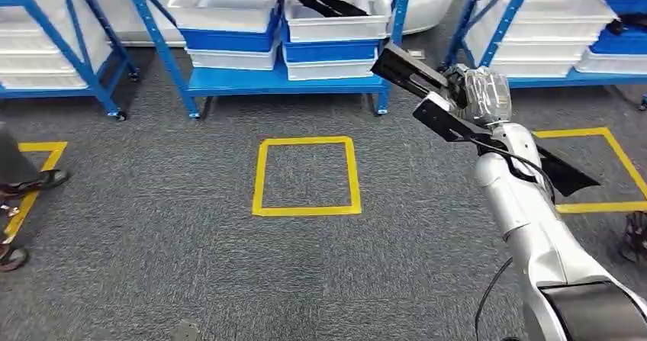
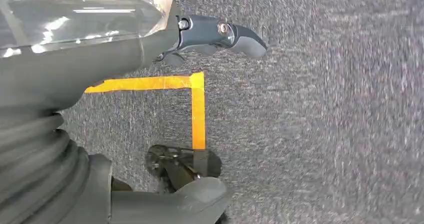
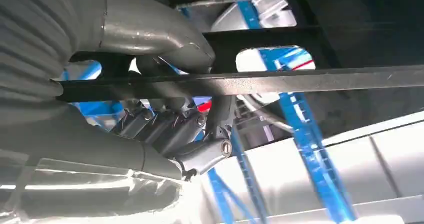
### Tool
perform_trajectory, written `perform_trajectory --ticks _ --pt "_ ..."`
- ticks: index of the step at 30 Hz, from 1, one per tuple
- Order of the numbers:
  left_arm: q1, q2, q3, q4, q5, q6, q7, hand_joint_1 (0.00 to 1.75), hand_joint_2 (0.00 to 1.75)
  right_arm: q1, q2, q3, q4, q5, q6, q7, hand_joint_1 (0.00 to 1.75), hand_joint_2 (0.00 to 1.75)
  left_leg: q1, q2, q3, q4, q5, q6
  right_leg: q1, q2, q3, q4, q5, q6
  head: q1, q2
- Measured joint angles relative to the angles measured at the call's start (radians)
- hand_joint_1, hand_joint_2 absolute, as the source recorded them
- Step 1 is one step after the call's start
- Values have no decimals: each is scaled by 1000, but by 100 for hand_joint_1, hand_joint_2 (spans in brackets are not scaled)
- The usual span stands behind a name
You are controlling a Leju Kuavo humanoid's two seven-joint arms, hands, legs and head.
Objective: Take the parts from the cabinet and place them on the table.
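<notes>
From the head view we look down on grey carpet (image 1: 191, 265) marked with a yellow tape square (image 1: 306, 176) in the middle; parts of two more tape squares lie at the left and right edges. Beyond it stands a blue rack (image 1: 275, 78) stacked with white and blue bins (image 1: 336, 17), with similar racks to either side. Black caster wheels (image 1: 34, 181) show at the left edge. Our right arm rises from the lower right, and the right hand (image 1: 477, 93) grips a black part (image 1: 442, 97): a flat, open frame of long dark bars, held in the air above the carpet, in front of the rack and tilted.

From the left wrist view we see the left hand (image 2: 210, 36) hanging over the carpet near a corner of yellow tape (image 2: 197, 98). Its fingers (image 2: 245, 38) are loosely apart and it holds nothing.

From the right wrist view the right hand's fingers (image 3: 170, 129) curl round a bar of the part (image 3: 280, 81), which looks thin, matte and dark, with blue rack posts (image 3: 305, 134) and white bins behind.
</notes>
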Motion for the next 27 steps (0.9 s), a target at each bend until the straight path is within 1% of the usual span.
perform_trajectory --ticks 1,2,3,4,5,6,7,8,9,10,11,12,13,14,15,16,17,18,19,20,21,22,23,24,25,26,27 --pt "0 0 0 0 0 0 0 0 175 2 0 0 0 1 1 0 173 175 0 -1 -9 19 7 -1 0 17 -2 0 3 0 0 0" --pt "0 0 0 0 0 0 0 0 175 3 0 0 0 1 1 0 173 175 2 -1 7 -13 35 0 0 31 -2 1 4 2 0 0" --pt "0 0 0 0 0 0 0 0 175 3 0 0 0 1 1 0 173 175 5 -6 46 -86 80 2 0 46 -1 2 5 3 0 0" --pt "-1 0 0 0 0 0 0 0 175 1 0 0 0 1 1 0 173 175 8 -18 91 -177 126 5 0 59 -1 4 5 4 0 0" --pt "-1 1 0 0 0 0 0 0 175 -1 0 0 0 2 1 1 173 175 14 -73 129 -259 156 10 -2 70 -3 6 6 5 0 0" --pt "0 2 0 0 0 0 0 0 175 -5 0 0 0 5 1 5 173 175 19 -111 138 -276 146 11 7 81 -14 10 9 12 3 0" --pt "0 2 0 0 0 0 0 0 175 -7 3 0 1 6 1 7 173 175 15 -98 140 -291 142 11 1 90 -23 12 14 19 2 0" --pt "0 2 0 0 0 -1 0 0 175 -8 -2 -1 0 9 0 9 173 175 11 -87 135 -288 142 13 -6 106 -32 7 21 30 1 0" --pt "0 2 0 0 0 -1 0 0 175 -7 -2 -1 0 10 0 10 173 175 9 -81 135 -288 144 15 -10 115 -35 4 25 36 1 0" --pt "0 2 0 0 0 -2 0 0 175 -7 -3 -1 0 10 0 10 173 175 8 -76 135 -288 145 16 -10 119 -36 1 28 39 -1 0" --pt "-2 2 0 0 0 -3 0 0 175 -7 -5 -1 0 15 0 10 173 175 13 -61 139 -302 153 26 4 132 -46 -3 33 48 0 0" --pt "-6 -2 0 0 -1 -7 0 0 175 -7 -10 -3 0 15 0 13 173 175 13 -45 141 -314 162 32 -1 72 -53 17 20 46 0 0" --pt "-6 -4 0 0 -4 -8 -2 0 175 -13 -17 -6 0 15 0 15 173 175 14 -35 140 -318 165 40 8 24 -79 61 -7 39 5 0" --pt "-4 -5 0 0 -6 -10 -3 0 175 -16 -13 -6 -1 15 0 19 173 175 13 -18 138 -318 167 43 5 2 -121 148 -46 33 13 0" --pt "-3 -5 -1 0 -6 -10 -4 0 175 -15 -16 -7 -1 16 0 25 173 175 12 -6 137 -318 167 43 5 -5 -152 216 -71 32 16 0" --pt "-3 -5 0 0 -8 -10 -6 0 175 -13 -17 -8 -2 18 1 26 173 175 11 11 134 -318 167 43 4 -7 -184 291 -96 34 15 0" --pt "-3 -5 0 0 -9 -10 -7 0 175 -12 -19 -8 -2 19 5 27 173 175 11 27 134 -317 167 43 2 -8 -196 325 -101 41 15 0" --pt "-3 -5 0 0 -11 -10 -10 0 175 -11 -23 -8 -2 23 10 28 173 175 12 41 134 -317 167 42 -2 -11 -180 304 -91 50 15 0" --pt "-4 -5 -1 0 -14 -10 -14 0 175 -11 -27 -8 -4 24 12 31 173 175 12 53 134 -317 167 42 -3 -16 -147 253 -70 59 16 0" --pt "-4 -5 -1 0 -17 -11 -19 0 175 -12 -31 -10 -7 24 13 32 173 175 12 66 135 -316 166 42 -5 -27 -100 171 -43 69 16 0" --pt "-7 -4 -2 0 -19 -13 -21 0 175 -17 -35 -11 -15 26 13 35 173 175 12 80 136 -314 164 36 -8 -71 -31 53 -10 77 15 0" --pt "-8 0 -2 0 -22 -14 -21 0 175 -23 -40 -11 -21 26 13 38 173 175 1 90 133 -309 160 28 0 -120 1 -1 -11 74 21 0" --pt "-11 -1 -2 0 -26 -16 -21 0 175 -24 -40 -12 -27 26 15 40 173 175 -2 102 131 -305 159 22 12 -94 -6 0 -5 59 18 0" --pt "-14 2 -3 0 -27 -16 -21 0 175 -22 -46 -14 -31 26 18 40 173 175 -7 113 132 -305 158 20 6 -83 -9 2 -4 53 14 0" --pt "-16 3 -3 0 -27 -17 -20 0 175 -18 -53 -18 -31 26 22 41 173 175 -4 123 134 -304 158 19 5 -70 -12 3 -3 52 13 0" --pt "-20 3 -4 0 -27 -17 -20 0 175 -16 -60 -21 -31 28 23 41 173 175 -2 134 134 -303 156 15 0 -59 -13 4 0 45 12 0" --pt "-23 4 -6 -1 -27 -20 -21 0 175 -16 -64 -22 -32 32 24 42 173 175 6 113 127 -295 145 6 -12 -48 -12 2 5 36 13 0"
